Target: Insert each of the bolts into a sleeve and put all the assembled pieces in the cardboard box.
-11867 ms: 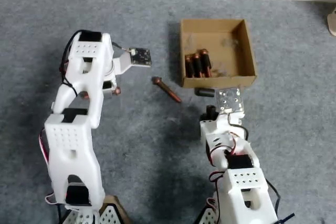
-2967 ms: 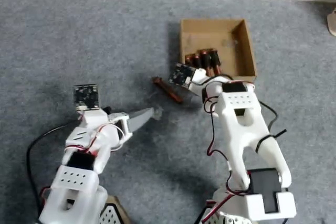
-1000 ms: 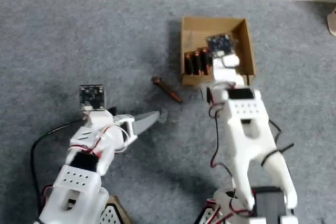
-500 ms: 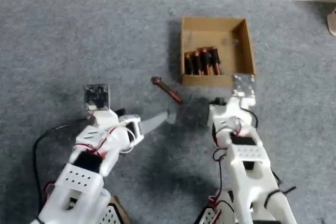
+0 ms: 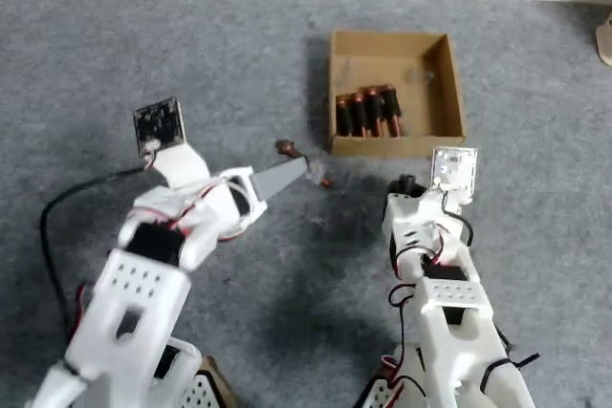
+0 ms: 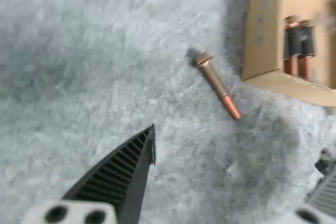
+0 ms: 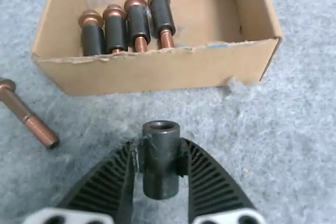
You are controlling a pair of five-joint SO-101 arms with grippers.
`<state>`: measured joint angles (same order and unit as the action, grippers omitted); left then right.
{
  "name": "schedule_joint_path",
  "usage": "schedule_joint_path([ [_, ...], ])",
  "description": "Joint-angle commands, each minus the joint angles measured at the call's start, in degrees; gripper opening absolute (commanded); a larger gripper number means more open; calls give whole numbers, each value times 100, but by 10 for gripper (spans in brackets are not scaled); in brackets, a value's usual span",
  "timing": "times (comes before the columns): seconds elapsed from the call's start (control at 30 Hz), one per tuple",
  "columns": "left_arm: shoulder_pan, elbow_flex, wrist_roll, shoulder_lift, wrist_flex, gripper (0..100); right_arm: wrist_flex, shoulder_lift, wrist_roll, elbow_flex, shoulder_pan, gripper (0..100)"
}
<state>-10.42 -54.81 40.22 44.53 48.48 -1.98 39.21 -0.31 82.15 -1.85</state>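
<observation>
A copper bolt (image 5: pixel 302 162) (image 6: pixel 216 84) (image 7: pixel 26 114) lies loose on the grey carpet, just left of the cardboard box (image 5: pixel 447 83) (image 7: pixel 157 72). Several bolts in black sleeves (image 5: pixel 367 113) (image 7: pixel 126 24) lie side by side in the box. My left gripper (image 5: pixel 310 172) (image 6: pixel 236 153) is open, low over the carpet, with its fingertip (image 6: pixel 149 137) a short way from the bolt. In front of the box, my right gripper (image 5: pixel 406 184) (image 7: pixel 159 144) is shut on a black sleeve (image 7: pixel 160 166), held upright with its bore facing up.
The box's front wall (image 7: pixel 220 64) stands between the right gripper and the assembled pieces. Open carpet (image 5: pixel 287 45) spreads to the left of the box and behind it. A pale object (image 5: pixel 604 37) shows at the right edge.
The right arm drew back from over the box to the carpet before it; the box holds one more assembled piece than at first. The left arm swung forward, its fingertip now beside the loose bolt.
</observation>
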Motion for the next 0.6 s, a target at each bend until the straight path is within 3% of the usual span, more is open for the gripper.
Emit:
schedule_joint_path([
  [0.0, -180, 787, 422, -963, 44, 464, -136, 163, -44, -57, 75, 5],
  [0.27, -760, 1956, 738, -2712, 44, 463, -136, 163, -44, -48, 75, 5],
  [0.4, -673, 2695, 800, -3662, 44, 463, -136, 163, -35, -48, 75, 5],
  [0.57, -435, 3442, 1565, -4664, 44, 463, -145, 163, -35, 48, 57, 5],
])
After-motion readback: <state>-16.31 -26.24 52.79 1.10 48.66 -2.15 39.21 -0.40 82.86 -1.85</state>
